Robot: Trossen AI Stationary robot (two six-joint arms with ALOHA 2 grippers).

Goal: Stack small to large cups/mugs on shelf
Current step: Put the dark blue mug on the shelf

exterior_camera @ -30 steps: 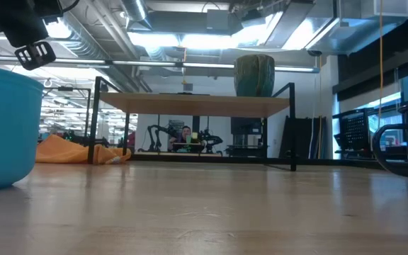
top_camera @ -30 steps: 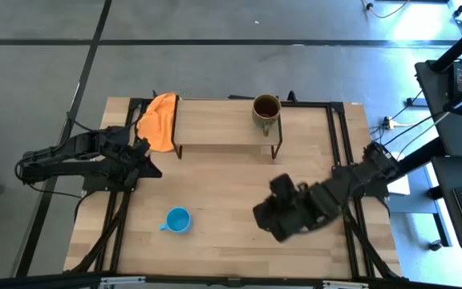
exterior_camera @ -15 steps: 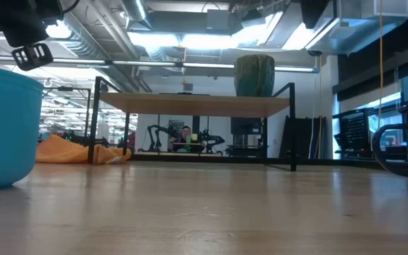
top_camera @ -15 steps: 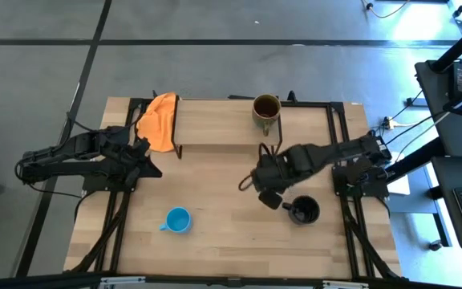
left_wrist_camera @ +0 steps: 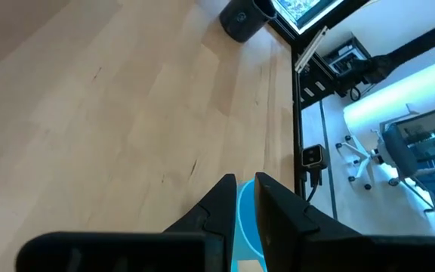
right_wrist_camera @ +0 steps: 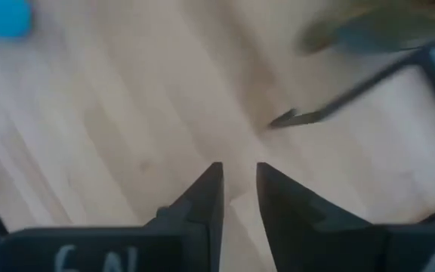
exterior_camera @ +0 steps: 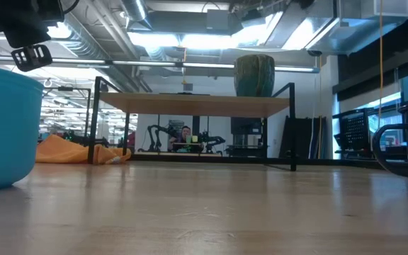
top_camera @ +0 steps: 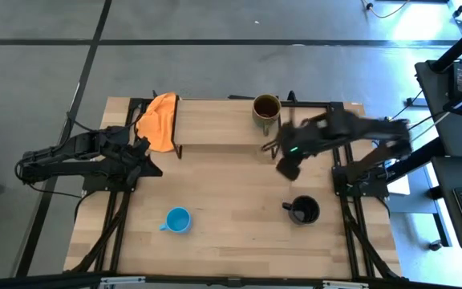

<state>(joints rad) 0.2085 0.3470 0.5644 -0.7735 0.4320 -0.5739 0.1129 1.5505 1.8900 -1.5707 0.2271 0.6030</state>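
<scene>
On the shelf (top_camera: pixel 223 122), right end: olive-brown mug (top_camera: pixel 265 111), upright.
Near right tabletop (top_camera: pixel 231 217): black mug (top_camera: pixel 303 210).
Near left: blue mug (top_camera: pixel 178 220).
Right pincer (top_camera: pixel 287 167): empty, narrowly parted, beside shelf's right end.
Left pincer (top_camera: pixel 147 160): empty, narrowly parted, near orange cloth (top_camera: pixel 160 120).

Olive-brown mug (exterior_camera: pixel 254 75) upright on shelf (exterior_camera: pixel 197 105); blue mug (exterior_camera: pixel 2 127) near camera.

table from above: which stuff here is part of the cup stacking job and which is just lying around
Part of the job:
- olive-brown mug, standing on the shelf
- black mug, on the table
- light blue mug, on the table
- shelf

Just lying about:
- orange cloth, beside the shelf's end
</scene>
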